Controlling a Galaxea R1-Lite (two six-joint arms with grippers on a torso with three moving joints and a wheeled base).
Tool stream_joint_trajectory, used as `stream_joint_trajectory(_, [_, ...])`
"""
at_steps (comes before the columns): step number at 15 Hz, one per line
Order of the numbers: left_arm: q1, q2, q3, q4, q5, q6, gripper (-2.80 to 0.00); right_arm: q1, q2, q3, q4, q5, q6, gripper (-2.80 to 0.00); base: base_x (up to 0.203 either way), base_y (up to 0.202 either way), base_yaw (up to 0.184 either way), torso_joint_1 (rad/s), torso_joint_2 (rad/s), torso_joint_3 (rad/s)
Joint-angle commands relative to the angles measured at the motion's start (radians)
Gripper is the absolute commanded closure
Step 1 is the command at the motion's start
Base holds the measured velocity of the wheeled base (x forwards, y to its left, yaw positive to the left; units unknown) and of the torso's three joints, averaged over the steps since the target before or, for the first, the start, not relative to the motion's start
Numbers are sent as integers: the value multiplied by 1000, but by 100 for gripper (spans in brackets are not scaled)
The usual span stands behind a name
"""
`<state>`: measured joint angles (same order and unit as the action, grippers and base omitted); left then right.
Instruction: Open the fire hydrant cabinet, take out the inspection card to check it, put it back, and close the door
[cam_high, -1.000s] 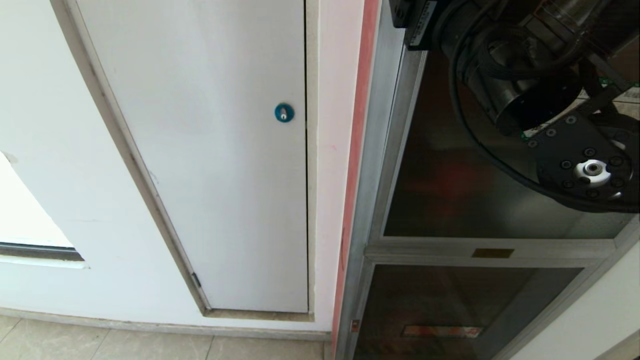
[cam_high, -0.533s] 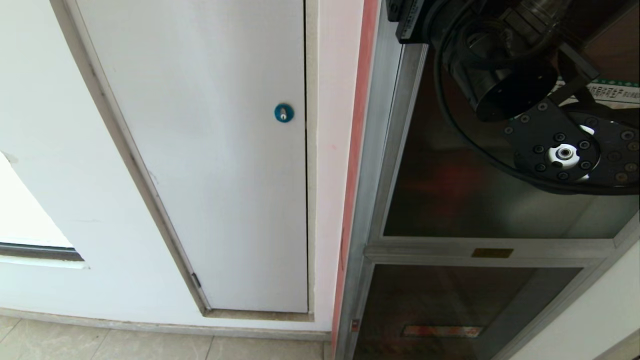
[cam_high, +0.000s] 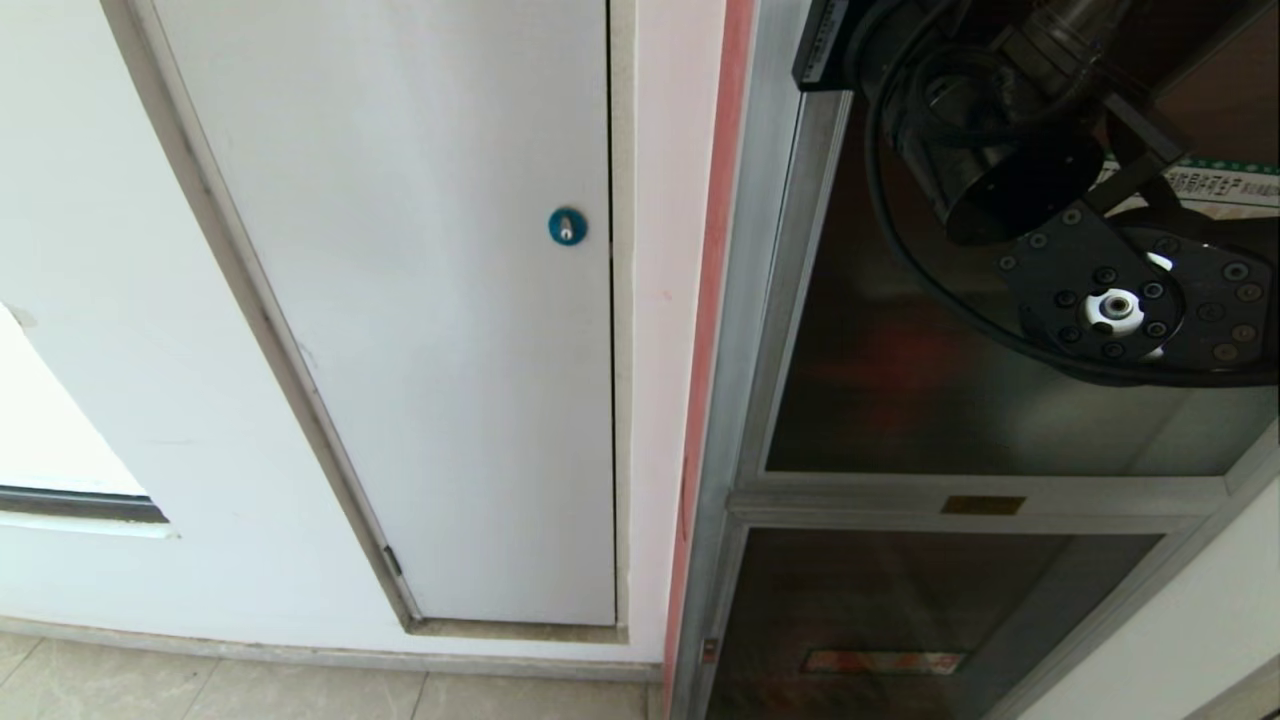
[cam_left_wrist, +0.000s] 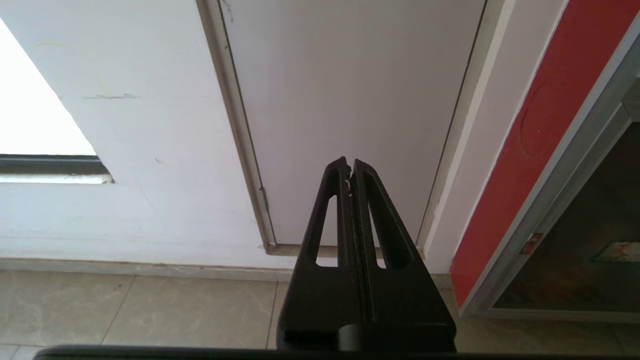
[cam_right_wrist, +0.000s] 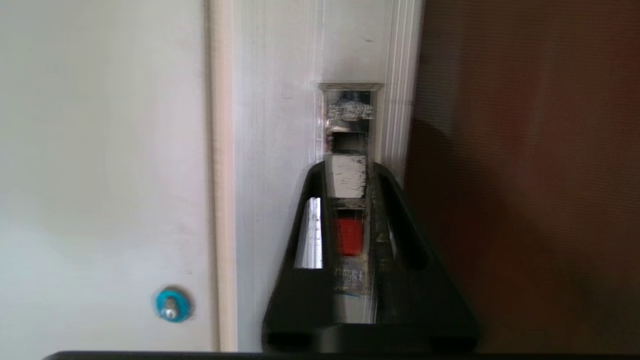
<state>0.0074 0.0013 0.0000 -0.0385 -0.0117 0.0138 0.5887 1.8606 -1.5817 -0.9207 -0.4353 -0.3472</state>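
R gripper (cam_right_wrist: 348, 172) sat on the door (cam_high: 1000, 400) frame, its two fingers narrowly apart around the slot with one red latch (cam_right_wrist: 349, 236) between them, 6 o'clock of the tips. L gripper (cam_left_wrist: 349, 167) closed, empty. One blue lock (cam_high: 567, 226) at 9 o'clock of door.

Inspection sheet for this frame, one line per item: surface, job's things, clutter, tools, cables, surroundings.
Surface: beige tiled floor, bare where visible.
Job's things: silver aluminium-framed fire hydrant cabinet with its dark glass door closed; red latch sits in the frame recess; inspection card not seen.
Clutter: nothing seen.
Tools: left tool shut, empty, parked low and pointing at the white panel; right tool is up at the latch recess, straddling the red latch.
Cables: black cable loops along the right arm, clear of the door frame.
Surroundings: white wall panel with blue round lock; orange-red strip beside the cabinet.
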Motion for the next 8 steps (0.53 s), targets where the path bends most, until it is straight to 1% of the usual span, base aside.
stream_joint_trajectory(1, [0, 0, 14, 0, -1, 0, 0, 0, 0, 2, -6, -3, -3, 0, 0, 0, 0, 0, 0, 0])
stream_joint_trajectory(8, [0, 0, 14, 0, -1, 0, 0, 15, -20, 23, -7, -5, -1, 0, 0, 0, 0, 0, 0, 0])
